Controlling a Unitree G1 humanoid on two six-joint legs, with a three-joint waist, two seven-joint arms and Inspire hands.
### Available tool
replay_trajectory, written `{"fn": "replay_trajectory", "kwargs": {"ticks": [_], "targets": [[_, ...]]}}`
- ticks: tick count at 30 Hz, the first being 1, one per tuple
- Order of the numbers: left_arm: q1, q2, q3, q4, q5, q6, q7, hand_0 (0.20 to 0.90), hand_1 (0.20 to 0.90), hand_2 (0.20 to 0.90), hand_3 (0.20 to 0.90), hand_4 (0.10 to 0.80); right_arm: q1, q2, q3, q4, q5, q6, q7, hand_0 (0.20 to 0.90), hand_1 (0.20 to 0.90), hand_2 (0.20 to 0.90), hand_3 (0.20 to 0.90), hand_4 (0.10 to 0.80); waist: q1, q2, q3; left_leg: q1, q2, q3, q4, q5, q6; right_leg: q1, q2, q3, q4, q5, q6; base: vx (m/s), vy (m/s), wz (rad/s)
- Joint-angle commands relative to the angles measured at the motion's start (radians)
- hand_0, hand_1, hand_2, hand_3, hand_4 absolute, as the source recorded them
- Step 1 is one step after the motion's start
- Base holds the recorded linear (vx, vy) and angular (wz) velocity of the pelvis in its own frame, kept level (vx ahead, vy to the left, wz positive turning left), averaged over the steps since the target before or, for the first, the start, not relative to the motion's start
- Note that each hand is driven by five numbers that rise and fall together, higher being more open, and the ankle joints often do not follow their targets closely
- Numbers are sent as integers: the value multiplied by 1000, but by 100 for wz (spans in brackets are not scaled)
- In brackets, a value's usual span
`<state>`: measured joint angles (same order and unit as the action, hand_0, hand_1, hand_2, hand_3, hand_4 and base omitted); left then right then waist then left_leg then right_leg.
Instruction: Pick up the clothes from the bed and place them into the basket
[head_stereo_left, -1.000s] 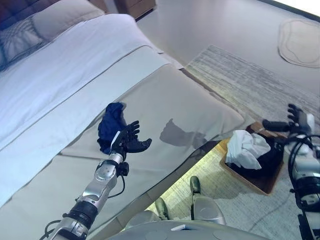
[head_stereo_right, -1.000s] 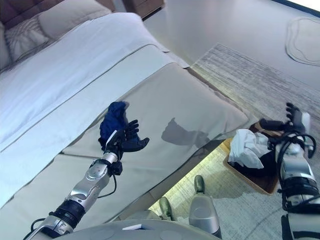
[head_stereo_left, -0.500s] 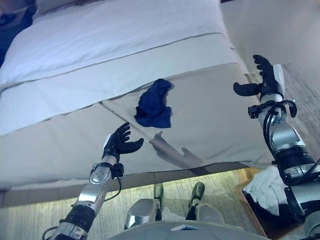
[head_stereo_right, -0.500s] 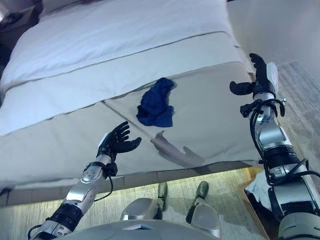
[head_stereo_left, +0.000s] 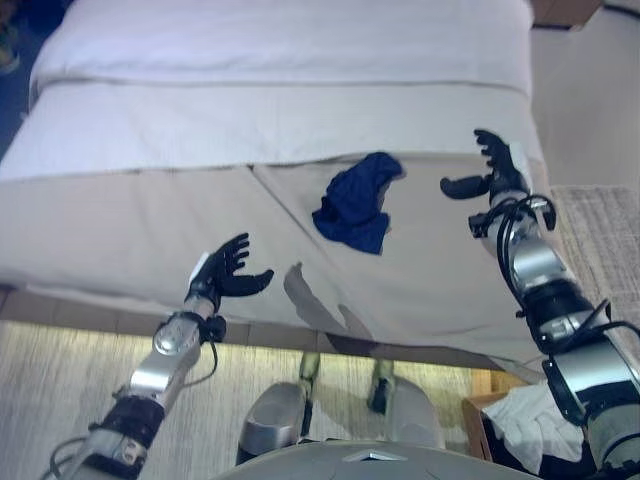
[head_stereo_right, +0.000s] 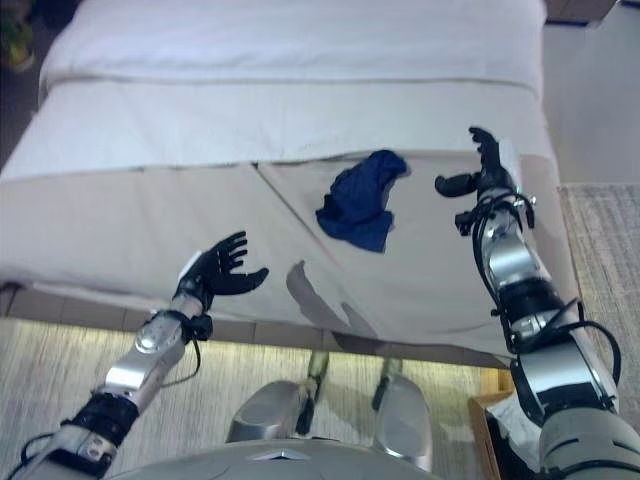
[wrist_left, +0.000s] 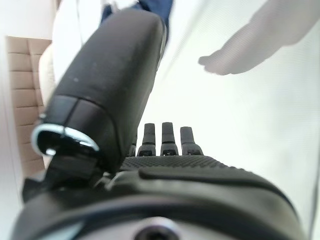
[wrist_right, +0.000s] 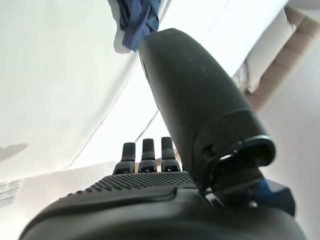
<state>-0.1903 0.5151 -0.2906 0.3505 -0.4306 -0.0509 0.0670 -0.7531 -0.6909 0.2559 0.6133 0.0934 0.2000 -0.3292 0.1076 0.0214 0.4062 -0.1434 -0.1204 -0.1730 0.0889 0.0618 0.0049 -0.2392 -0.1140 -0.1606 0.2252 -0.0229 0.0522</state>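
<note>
A crumpled dark blue garment (head_stereo_left: 356, 201) was seen lying on the beige cover of the bed (head_stereo_left: 120, 215), just below the band where a white sheet (head_stereo_right: 300, 40) took over. The soft cloth was bunched into an irregular heap with a folded tip toward the sheet. To the right of the garment the right hand (head_stereo_left: 492, 170) was held above the bed, its fingers (head_stereo_left: 489, 146) spread and the thumb stuck out sideways, nothing pinched. Well to the lower left of the garment, at the bed's near edge, the left hand (head_stereo_right: 212, 271) was raised with fingers fanned apart, empty too. Only the head views showed the basket (head_stereo_left: 480, 425), a brown corner below and right of the garment, with white cloth (head_stereo_left: 525, 420) in it. The wrist views added the textured palms and a padded headboard (wrist_left: 22, 75). No writing could be read.
</note>
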Motion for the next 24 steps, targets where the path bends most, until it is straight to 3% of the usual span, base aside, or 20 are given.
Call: {"fn": "replay_trajectory", "kwargs": {"ticks": [1, 3, 5, 10, 11, 24], "targets": [[-29, -19, -13, -80, 15, -114, 15, 900, 900, 900, 900, 800, -256, -85, 94, 16, 14, -46, -8, 900, 900, 900, 900, 800, 48, 29, 43, -83, 67, 188, 131, -112, 14, -1, -18, -76, 85, -35, -13, -140, -101, 8], [-32, -21, -22, -110, 20, -135, 10, 900, 900, 900, 900, 800, -293, -96, 101, 39, 84, -49, -17, 900, 900, 900, 900, 800, 63, 34, 79, -142, 70, 174, 164, -107, 10, -51, -17, -90, 140, -60, -27, -87, -101, 19], [-22, -10, -23, -149, 14, -147, 4, 900, 900, 900, 900, 800, -303, -103, 92, 51, 108, -38, -33, 900, 900, 900, 900, 800, 83, 40, 114, -190, 66, 166, 211, -116, 15, -98, -40, -118, 217, -87, -37, -15, -81, 47], [9, -7, -42, -199, -19, -180, 27, 900, 900, 900, 900, 800, -293, -91, 74, 52, 167, -20, -81, 900, 900, 900, 900, 800, 110, 53, 114, -331, 51, 151, 315, -148, 31, -230, -79, -163, 356, -135, -60, 69, -49, 28], [17, -9, -48, -202, -24, -182, 32, 900, 900, 900, 900, 800, -290, -87, 74, 54, 170, -15, -83, 900, 900, 900, 900, 800, 112, 53, 114, -332, 48, 149, 335, -179, 28, -234, -82, -154, 382, -165, -53, 99, -32, 41], [69, -12, -74, -302, -53, -245, 93, 900, 900, 900, 900, 800, -361, -95, 83, 101, 225, 3, -133, 900, 900, 900, 900, 800, 153, 109, 114, -661, -1, 144, 606, -255, 55, -531, -113, -137, 664, -266, -97, 17, -2, 16]]}}
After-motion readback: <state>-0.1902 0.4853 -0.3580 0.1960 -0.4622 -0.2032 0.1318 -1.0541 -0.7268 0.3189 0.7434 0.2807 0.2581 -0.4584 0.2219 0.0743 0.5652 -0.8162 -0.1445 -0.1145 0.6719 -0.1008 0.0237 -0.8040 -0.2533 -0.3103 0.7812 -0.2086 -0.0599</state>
